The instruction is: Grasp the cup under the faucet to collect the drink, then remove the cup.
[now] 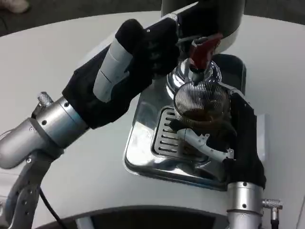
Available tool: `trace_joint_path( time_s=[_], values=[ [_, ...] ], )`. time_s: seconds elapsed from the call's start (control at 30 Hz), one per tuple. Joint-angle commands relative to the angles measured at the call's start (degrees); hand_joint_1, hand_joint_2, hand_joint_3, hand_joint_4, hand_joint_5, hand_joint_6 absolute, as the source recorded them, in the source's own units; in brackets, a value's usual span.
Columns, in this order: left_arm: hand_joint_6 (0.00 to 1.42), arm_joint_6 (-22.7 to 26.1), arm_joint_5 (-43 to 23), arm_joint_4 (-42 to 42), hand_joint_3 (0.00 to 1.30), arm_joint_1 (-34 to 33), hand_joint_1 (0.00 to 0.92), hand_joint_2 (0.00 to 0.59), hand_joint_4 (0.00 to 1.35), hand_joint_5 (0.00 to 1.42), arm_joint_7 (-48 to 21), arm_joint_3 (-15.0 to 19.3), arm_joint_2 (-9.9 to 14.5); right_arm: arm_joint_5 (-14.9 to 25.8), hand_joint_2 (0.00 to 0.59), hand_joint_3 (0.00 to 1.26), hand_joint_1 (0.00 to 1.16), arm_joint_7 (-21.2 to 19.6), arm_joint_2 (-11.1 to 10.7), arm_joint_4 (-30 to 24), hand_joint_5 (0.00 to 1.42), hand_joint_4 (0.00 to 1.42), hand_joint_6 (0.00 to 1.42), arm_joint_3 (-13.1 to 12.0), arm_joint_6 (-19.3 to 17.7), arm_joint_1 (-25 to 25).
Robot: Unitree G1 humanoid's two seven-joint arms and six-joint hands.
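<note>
A clear ribbed glass cup [200, 102] is held up under the faucet [196, 67] above the chrome drip tray [143, 143], with brown drink in its lower part. My right hand [224, 136], in black covering with white fingers, wraps around the cup from the right and front. My left hand [143, 50], also black-covered, reaches up to the dispenser and presses on the red tap handle [205, 47]; its fingertips are hidden against the machine.
The dispenser's dark and silver body [209, 14] rises at the top of the view. A slotted grate [167, 136] lies in the tray beneath the cup. White table [62, 57] surrounds the tray on the left and right.
</note>
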Motion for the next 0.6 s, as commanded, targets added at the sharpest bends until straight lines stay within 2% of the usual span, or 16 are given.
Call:
trace_joint_path(
  time_s=[0.03,0.23,0.6],
  values=[
    [0.09,0.86,-0.84,-4.40,0.15,2.78,0.000,0.068,0.06,0.16,0.69,2.27,2.09,-0.23,0.144,0.69,1.03,-0.32,0.34,-1.52,0.86,0.76,0.76,-0.28,0.40,1.96],
    [0.09,-0.26,1.60,-9.19,0.16,6.10,0.000,0.068,0.06,0.16,2.36,3.92,4.86,-0.17,0.141,0.69,1.03,0.13,0.35,-3.36,0.86,0.76,0.76,-0.20,0.47,3.32],
    [0.09,-3.84,7.41,-13.56,0.17,10.42,0.000,0.068,0.06,0.16,4.40,5.38,7.40,0.10,0.139,0.69,1.03,1.45,0.18,-5.84,0.87,0.76,0.76,-0.38,1.05,4.63]
  ],
)
